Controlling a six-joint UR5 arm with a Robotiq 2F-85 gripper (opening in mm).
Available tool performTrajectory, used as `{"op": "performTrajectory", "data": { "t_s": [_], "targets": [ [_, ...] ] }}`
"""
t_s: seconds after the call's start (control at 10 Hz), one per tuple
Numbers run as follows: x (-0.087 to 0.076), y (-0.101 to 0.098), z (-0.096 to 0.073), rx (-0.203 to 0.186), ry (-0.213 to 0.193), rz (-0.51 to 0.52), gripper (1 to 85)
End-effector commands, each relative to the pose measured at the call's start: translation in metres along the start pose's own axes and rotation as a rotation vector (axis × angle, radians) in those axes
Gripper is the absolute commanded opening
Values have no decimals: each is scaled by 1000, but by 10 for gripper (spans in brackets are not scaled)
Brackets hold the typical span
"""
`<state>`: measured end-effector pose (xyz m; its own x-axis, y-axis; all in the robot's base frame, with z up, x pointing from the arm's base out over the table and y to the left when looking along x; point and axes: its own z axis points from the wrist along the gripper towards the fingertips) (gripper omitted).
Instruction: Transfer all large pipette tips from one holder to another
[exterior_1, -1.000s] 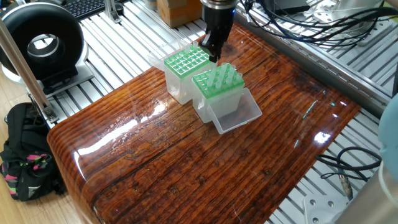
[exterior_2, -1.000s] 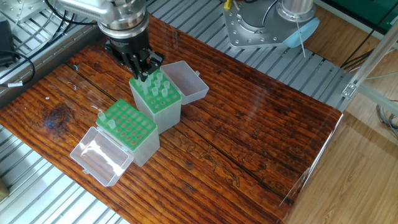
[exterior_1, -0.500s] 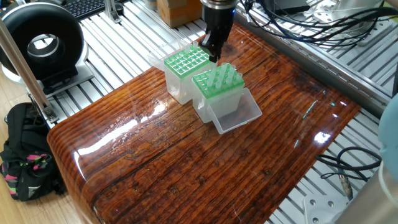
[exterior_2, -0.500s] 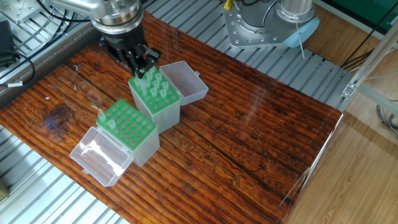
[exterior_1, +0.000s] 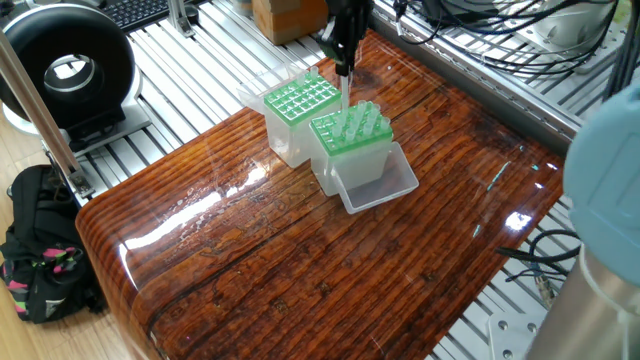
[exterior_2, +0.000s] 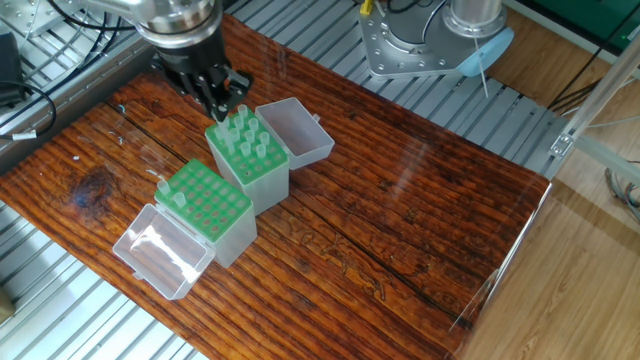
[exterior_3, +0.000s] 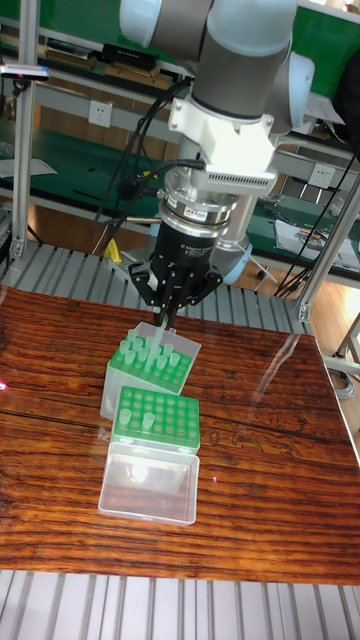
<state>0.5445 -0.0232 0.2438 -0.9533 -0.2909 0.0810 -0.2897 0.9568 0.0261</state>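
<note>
1. Pincer (exterior_1: 342, 66) is closed on one pipette tip (exterior_1: 345, 95), holding it upright above the fuller holder (exterior_1: 350, 150), apparently so it comes clear of its hole without snagging.
2. Remaining large tips (exterior_2: 246, 137) stand in that holder; the nearly empty holder (exterior_2: 208, 208) touches it, with two tips near a corner.
3. Both clear lids (exterior_2: 160, 250) lie open outward, away from the path; neighbouring tips crowd closest.

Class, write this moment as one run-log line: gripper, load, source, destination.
gripper: shut on pipette tip | position: above fuller tip box | tip: lower end still in rack | destination box: mostly empty
</note>
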Motion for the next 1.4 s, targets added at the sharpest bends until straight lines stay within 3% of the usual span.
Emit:
{"op": "performTrajectory", "data": {
  "t_s": [0.0,0.5,1.0,1.3],
  "targets": [
    [-2,3,-16,-12,5,0,73],
    [-1,-3,-45,-11,18,-1,63],
    [-14,4,-60,-37,-53,-5,63],
    [-34,9,-64,-69,-112,-17,63]
  ]
}}
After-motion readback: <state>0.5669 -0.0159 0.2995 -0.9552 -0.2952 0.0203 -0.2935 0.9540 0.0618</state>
